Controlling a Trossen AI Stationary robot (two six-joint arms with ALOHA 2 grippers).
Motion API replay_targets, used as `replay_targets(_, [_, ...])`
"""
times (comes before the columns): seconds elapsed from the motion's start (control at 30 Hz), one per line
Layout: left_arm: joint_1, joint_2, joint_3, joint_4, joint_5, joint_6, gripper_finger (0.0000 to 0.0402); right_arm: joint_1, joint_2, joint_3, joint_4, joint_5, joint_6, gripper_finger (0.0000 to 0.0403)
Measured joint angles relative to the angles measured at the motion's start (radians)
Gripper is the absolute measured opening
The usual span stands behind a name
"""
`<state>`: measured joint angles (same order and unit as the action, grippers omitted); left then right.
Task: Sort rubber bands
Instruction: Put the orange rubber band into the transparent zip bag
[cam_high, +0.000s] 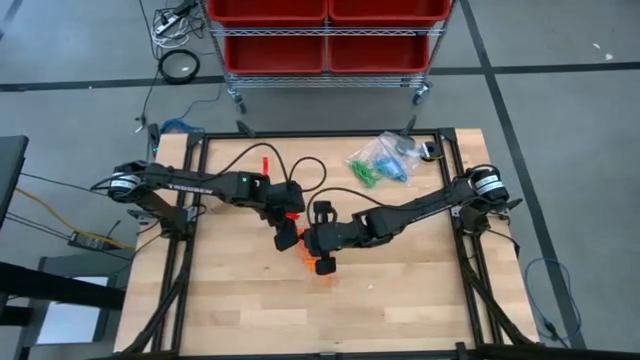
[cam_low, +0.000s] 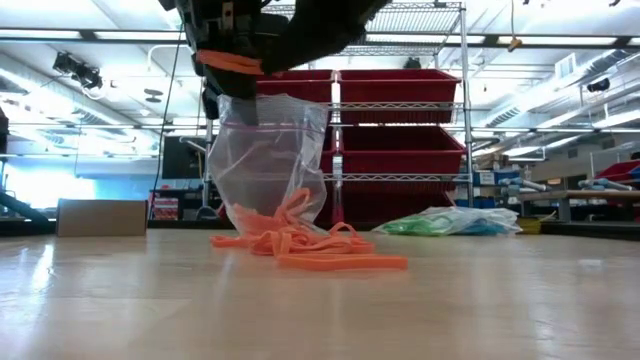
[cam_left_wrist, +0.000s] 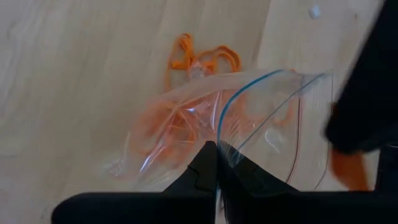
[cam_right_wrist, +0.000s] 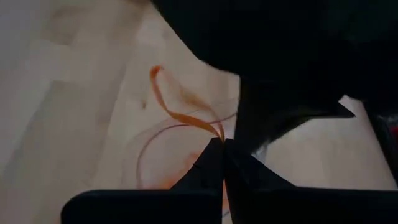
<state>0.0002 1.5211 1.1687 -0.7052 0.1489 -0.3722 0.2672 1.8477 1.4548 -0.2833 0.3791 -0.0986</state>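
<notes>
A clear plastic bag (cam_low: 268, 150) with a blue zip line hangs upright at the table's middle, my left gripper (cam_left_wrist: 217, 163) shut on its rim. Its bottom rests on the table, with orange rubber bands (cam_left_wrist: 163, 127) inside. More orange rubber bands (cam_low: 310, 248) lie loose on the wood beside it. My right gripper (cam_right_wrist: 222, 149), close against the left one (cam_high: 288, 236), is shut on one orange rubber band (cam_right_wrist: 166, 102). In the high view the right gripper (cam_high: 312, 244) stands over the orange pile (cam_high: 308, 260). My left gripper pinches the bag's open rim (cam_left_wrist: 221, 138) between its two fingers, coming slanting down from the table's left side. The bag hangs below the fingers, mouth held up, its bottom (cam_low: 255, 222) on the table. My right gripper pinches one end of a thin orange band (cam_right_wrist: 217, 132) between its fingertips, slanting down from the table's right. The rest of the loop (cam_right_wrist: 157, 81) trails away from the fingers above the wood.
A second clear bag (cam_high: 383, 160) with green and blue bands lies at the table's far right. Black cables (cam_high: 312, 168) loop over the far middle. A rack with red bins (cam_high: 325, 35) stands behind the table. Bare wood lies along the near edge (cam_high: 330, 320).
</notes>
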Motion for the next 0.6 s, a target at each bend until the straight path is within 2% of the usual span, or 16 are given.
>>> replay_targets(0.3, [0.000,0.000,0.000,0.015,0.049,-0.023,0.0017,-0.006,0.000,0.000,-0.091,0.055,0.016,0.0000])
replay_targets(0.43, [0.000,0.000,0.000,0.032,0.082,-0.026,0.0017,-0.005,0.000,-0.001,-0.143,0.114,0.016,0.0000])
replay_targets(0.6, [0.000,0.000,0.000,0.078,0.134,-0.032,0.0017,0.001,0.000,-0.001,-0.157,0.098,0.017,0.0000])
